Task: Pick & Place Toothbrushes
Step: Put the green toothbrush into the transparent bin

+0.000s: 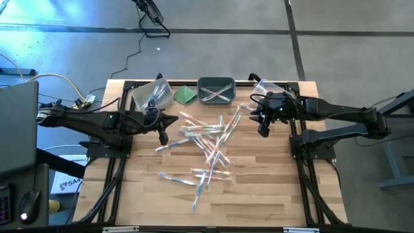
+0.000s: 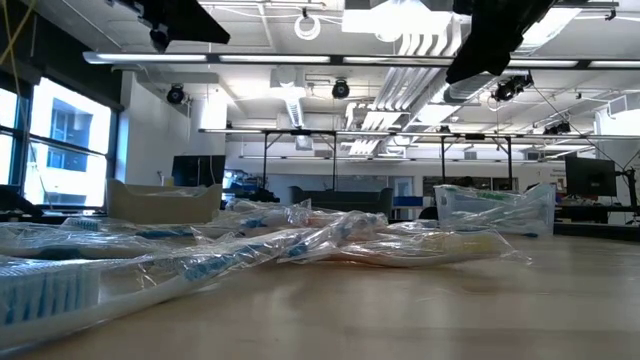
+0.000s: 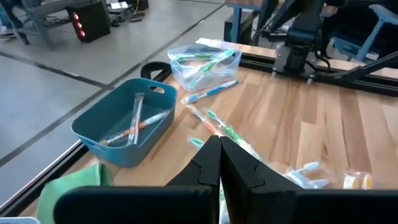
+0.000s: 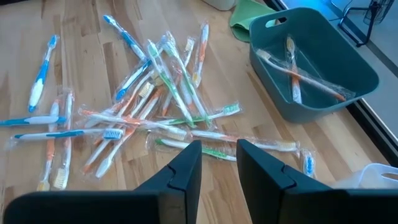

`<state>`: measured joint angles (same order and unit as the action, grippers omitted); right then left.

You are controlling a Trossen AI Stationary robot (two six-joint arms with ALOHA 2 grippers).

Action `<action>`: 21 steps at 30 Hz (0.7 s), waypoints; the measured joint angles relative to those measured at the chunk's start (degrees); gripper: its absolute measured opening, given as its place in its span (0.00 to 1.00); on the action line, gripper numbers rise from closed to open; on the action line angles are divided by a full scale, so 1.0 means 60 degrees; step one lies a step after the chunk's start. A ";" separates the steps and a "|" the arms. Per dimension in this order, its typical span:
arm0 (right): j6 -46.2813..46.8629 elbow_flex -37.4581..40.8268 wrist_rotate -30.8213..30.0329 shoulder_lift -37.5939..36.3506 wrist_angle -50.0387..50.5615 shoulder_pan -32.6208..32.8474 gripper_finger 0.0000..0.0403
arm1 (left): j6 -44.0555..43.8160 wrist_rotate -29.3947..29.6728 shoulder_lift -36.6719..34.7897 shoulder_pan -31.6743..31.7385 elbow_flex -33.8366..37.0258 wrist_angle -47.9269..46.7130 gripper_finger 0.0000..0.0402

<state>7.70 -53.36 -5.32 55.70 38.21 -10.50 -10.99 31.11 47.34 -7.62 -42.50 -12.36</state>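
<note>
Lying wrapped in clear plastic, toothbrushes (image 4: 149,106) criss-cross the table (image 4: 81,25).

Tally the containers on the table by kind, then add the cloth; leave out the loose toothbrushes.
Clear bins: 2
Teal bin: 1
Green cloth: 1
Total: 4

Workshop around your wooden table (image 1: 259,194)
You see grey concrete floor (image 1: 213,52), windows (image 2: 60,140) on one side, and white ceiling light strips (image 2: 300,60) overhead.
</note>
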 joint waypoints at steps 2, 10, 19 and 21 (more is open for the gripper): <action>0.0004 0.0000 0.0206 0.0016 -0.0219 0.0000 0.23 | 0.0050 0.0000 -0.0166 0.0014 0.0000 -0.0048 0.00; 0.0012 0.0000 0.1201 0.0525 -0.2245 0.0000 0.23 | 0.0297 -0.0164 -0.0693 0.0018 0.0000 -0.0332 0.00; 0.2401 0.0000 -0.0116 0.1292 -0.4465 0.0009 0.23 | 0.0294 -0.0270 -0.1025 0.0018 -0.0004 -0.0539 0.00; 0.2738 0.0000 -0.0408 0.1373 -0.4487 0.0098 0.23 | 0.0411 -0.0266 -0.1014 0.0018 -0.0004 -0.0543 0.00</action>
<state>24.13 -53.36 -7.76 63.94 11.29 -9.91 -8.53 29.52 41.25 -7.51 -42.52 -15.62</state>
